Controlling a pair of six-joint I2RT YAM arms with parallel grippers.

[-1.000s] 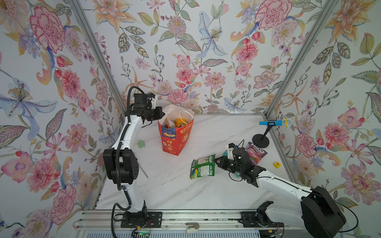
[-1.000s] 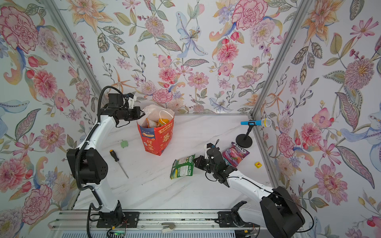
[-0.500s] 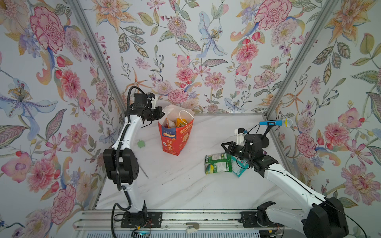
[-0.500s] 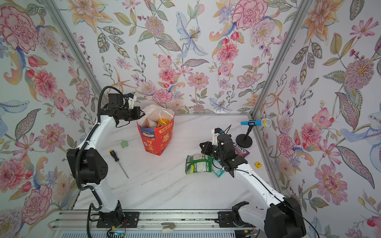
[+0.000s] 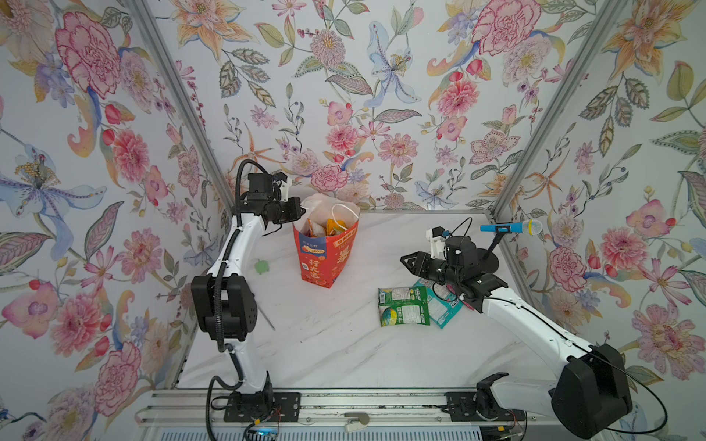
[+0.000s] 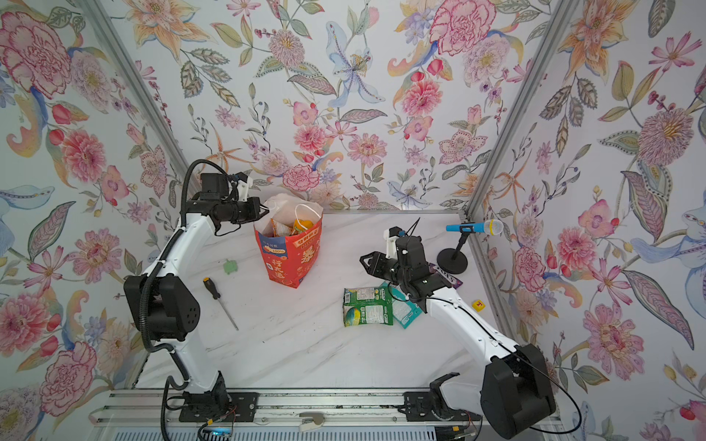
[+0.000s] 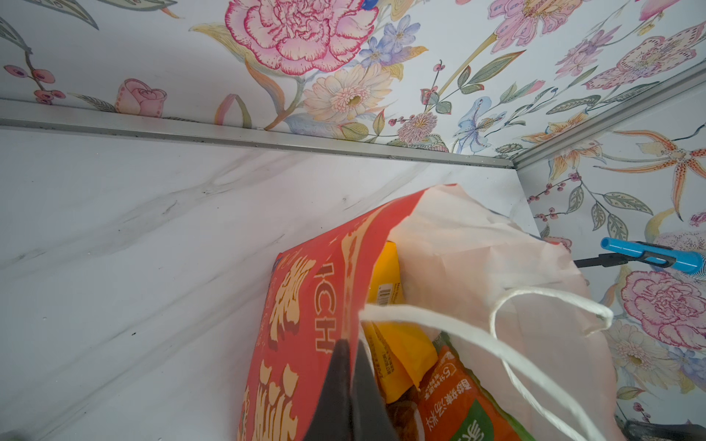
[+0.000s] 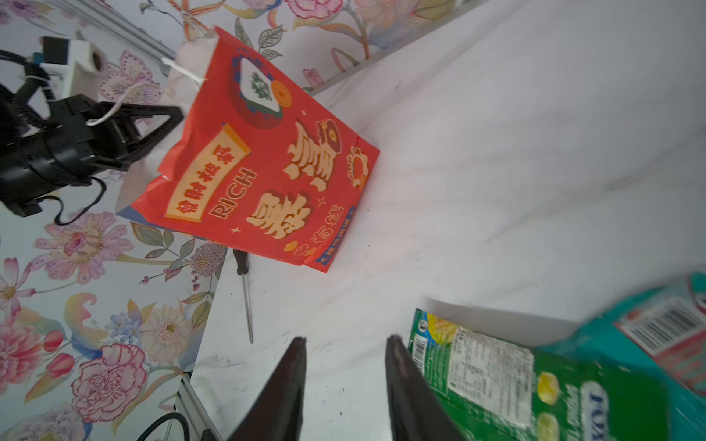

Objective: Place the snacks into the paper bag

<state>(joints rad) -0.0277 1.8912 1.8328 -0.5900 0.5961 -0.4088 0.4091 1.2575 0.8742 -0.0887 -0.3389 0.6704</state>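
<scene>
Pinching the paper bag (image 5: pixel 324 259) rim, left claw (image 7: pixel 349 345) props its mouth open for loading; right claw (image 8: pixel 345 340), jaws apart, empty, hangs above green packet (image 5: pixel 403 311) right of frame centre.

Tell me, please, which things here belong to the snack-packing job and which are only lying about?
Job: paper bag, packets inside it, green packet, teal packet, purple packet.
Lying about: screwdriver, small green blob, yellow cube, microphone on stand.

Bare marble tabletop (image 5: pixel 336 343) open between paper bag (image 5: pixel 328 263) and green packet (image 5: pixel 403 311), cord handle (image 7: pixel 428 320) across bag mouth, microphone stand (image 6: pixel 452 263) far right.
</scene>
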